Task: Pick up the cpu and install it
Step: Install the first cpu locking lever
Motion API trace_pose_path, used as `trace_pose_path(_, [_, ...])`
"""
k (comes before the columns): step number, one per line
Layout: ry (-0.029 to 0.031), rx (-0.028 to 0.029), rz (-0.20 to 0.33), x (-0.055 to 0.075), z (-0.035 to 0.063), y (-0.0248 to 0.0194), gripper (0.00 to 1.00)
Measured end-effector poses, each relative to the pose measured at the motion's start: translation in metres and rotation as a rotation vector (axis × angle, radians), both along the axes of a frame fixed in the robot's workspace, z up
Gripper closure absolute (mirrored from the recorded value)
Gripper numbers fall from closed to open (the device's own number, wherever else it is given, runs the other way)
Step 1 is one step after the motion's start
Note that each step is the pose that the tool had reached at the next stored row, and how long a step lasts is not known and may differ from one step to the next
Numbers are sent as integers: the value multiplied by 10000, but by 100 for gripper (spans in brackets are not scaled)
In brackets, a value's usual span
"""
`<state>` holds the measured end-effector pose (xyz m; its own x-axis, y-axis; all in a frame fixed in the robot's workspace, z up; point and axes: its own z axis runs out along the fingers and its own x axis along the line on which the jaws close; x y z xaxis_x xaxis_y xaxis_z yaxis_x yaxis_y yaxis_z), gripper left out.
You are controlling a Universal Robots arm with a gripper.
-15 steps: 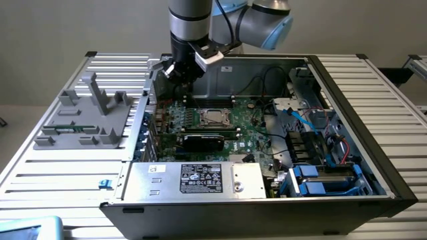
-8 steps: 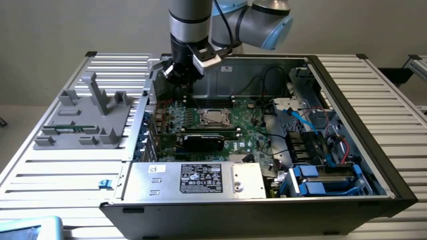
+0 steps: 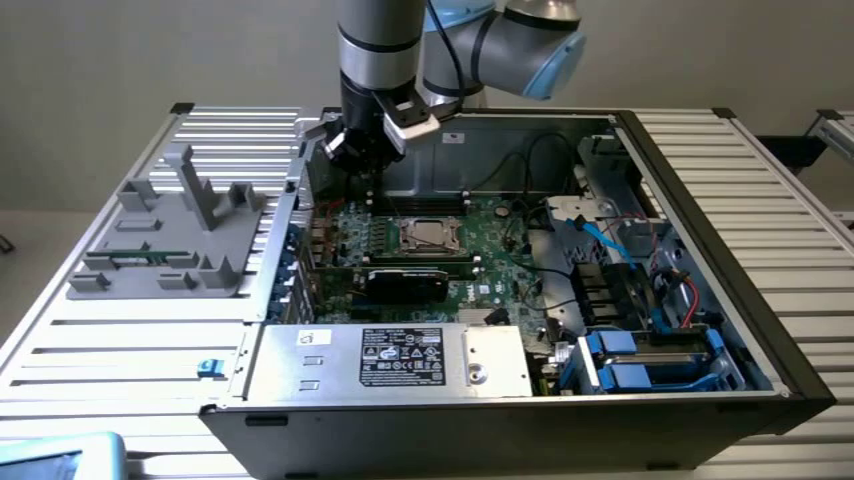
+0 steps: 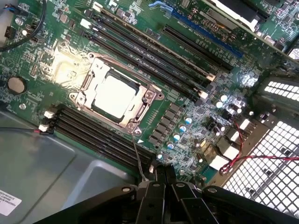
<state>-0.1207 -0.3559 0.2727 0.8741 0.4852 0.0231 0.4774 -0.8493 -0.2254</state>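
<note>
**Surface.** A bench [image 3: 134, 340] of pale slatted metal runs across the exterior view. At its nearest corner, on the exterior view's left, sits a blue object [image 3: 54, 455] cut off by the picture edge; kind not determinable. A dark computer case [image 3: 507, 440] lies on the bench, open on its upper side with the interior facing up. A grey fixture [image 3: 174, 235] stands on the bench just beside the case wall, on the exterior view's left.

**Inside the case.**
- Nearest is a silver power supply box [image 3: 387, 360] with a white label.
- Behind it, a black card [image 3: 407, 283] stands on the green motherboard [image 3: 501, 265].
- Behind the card lies the cpu [image 3: 427, 235], flat, silver top up, seated in a metal socket frame [image 4: 140, 109].
- The wrist view agrees: the cpu [image 4: 114, 95] sits square within the frame, with black memory slots [image 4: 154, 51] on both sides.

**Tool.** The tool [image 3: 352, 160] hangs raised over the rear part of the case. It is farther back than the cpu and toward the exterior view's left of it, apart from it, with no contact. In the wrist view the tool [image 4: 161, 173] is clenched, fingertips together, with nothing between them.

**Room.** Beyond the case are the grey robot arm [image 3: 387, 45] and a plain beige wall [image 3: 160, 50].
</note>
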Motion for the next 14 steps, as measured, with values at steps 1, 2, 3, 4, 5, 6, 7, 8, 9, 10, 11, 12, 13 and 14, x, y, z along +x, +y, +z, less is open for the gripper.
trace_pose_path(1, [10, 1, -46, -2, -10, 0, 89])
trace_pose_path(2, [22, 1, -97, -3, -18, 0, 89])
trace_pose_path(3, [41, 2, -152, -5, -24, 1, 89])
trace_pose_path(4, [60, 2, -208, -7, -30, 1, 89])
trace_pose_path(5, [81, 1, -266, -8, -36, 1, 89])
trace_pose_path(6, [105, 1, -317, -10, -41, 1, 89])
trace_pose_path(7, [127, 0, -372, -12, -46, 1, 89])
trace_pose_path(8, [140, 2, -432, -12, -53, 1, 89])
trace_pose_path(9, [152, 4, -490, -13, -60, 1, 89])
trace_pose_path(10, [163, 9, -546, -14, -67, 1, 89])
trace_pose_path(11, [171, 21, -597, -15, -74, 1, 89])
trace_pose_path(12, [178, 40, -648, -16, -81, 1, 89])
trace_pose_path(13, [185, 62, -696, -17, -87, 1, 89])
trace_pose_path(14, [192, 93, -736, -18, -94, 2, 89])
